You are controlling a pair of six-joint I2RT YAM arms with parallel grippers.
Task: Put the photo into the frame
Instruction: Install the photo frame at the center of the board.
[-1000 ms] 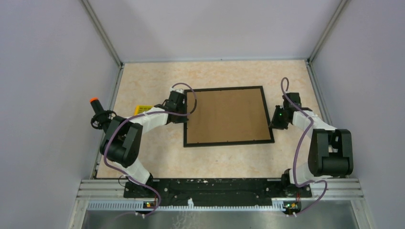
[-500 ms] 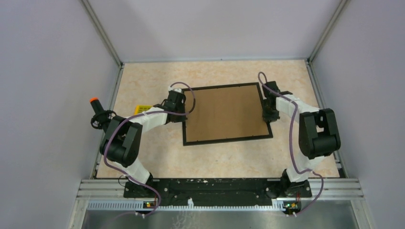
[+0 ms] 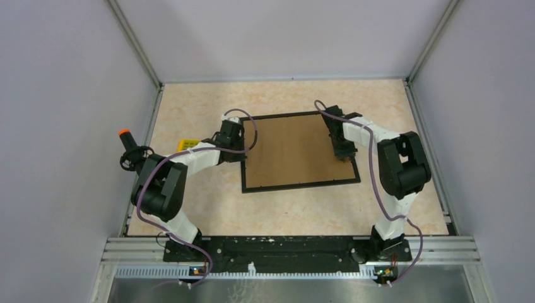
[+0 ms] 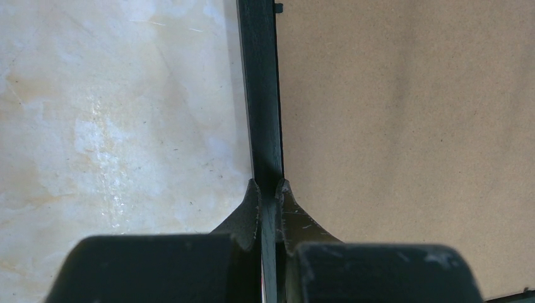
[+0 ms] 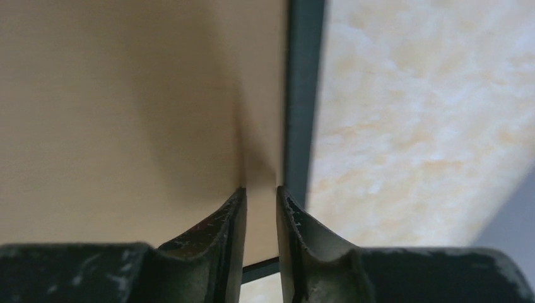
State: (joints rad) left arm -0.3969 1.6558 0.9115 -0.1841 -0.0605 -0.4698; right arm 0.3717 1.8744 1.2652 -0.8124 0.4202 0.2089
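Left pincer (image 4: 268, 187) clamped, right pincer (image 5: 260, 191) barely parted, arms extended

Cardboard sheet (image 3: 293, 151) lies in the frame (image 3: 301, 185); left hand (image 4: 268, 187) astride its left rail, apparently touching.

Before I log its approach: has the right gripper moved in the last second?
Yes. The right gripper shifted a little left, staying by the frame's right edge.

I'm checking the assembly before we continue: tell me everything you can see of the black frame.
The frame is a thin, matte black rectangle lying flat on the table, slightly skewed. A brown cardboard sheet fills its opening. The left end effector is clamped on its left rail. The right end effector sits just inside the right rail, over the sheet.
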